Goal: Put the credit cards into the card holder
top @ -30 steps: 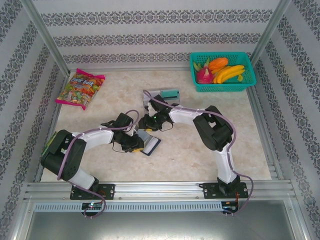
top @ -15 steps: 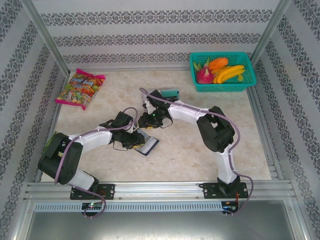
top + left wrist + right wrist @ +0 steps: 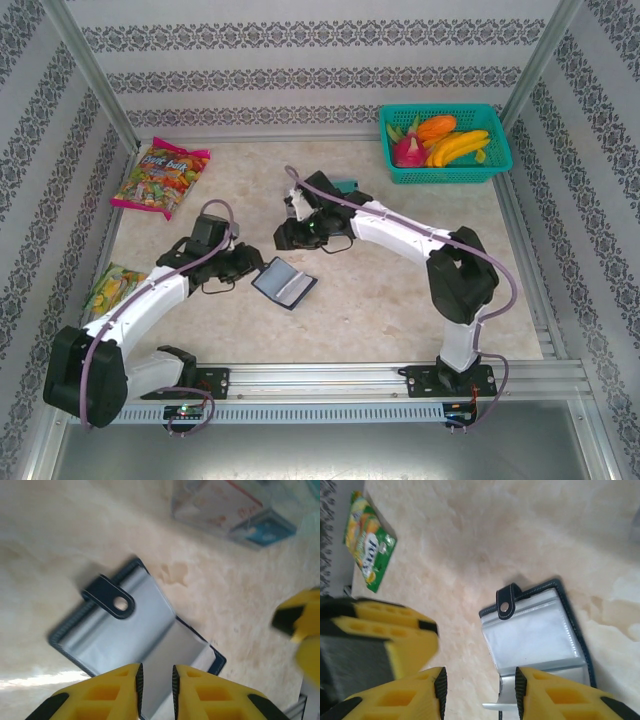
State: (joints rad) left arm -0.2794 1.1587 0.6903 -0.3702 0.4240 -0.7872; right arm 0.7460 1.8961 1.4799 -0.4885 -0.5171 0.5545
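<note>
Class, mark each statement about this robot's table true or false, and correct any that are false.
1. The card holder lies open on the table. True.
2. The teal basket holds credit cards. False: it holds fruit.
3. A colourful sweets bag lies near the far left corner of the table. True.
4. The holder's snap tab is fastened shut. False: the tab sticks out loose beyond the open holder's edge.

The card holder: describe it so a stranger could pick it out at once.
On the pale table, look near the centre. The card holder lies open: dark navy edging, shiny clear sleeves, a snap tab, unlike the colourful candy bag.
</note>
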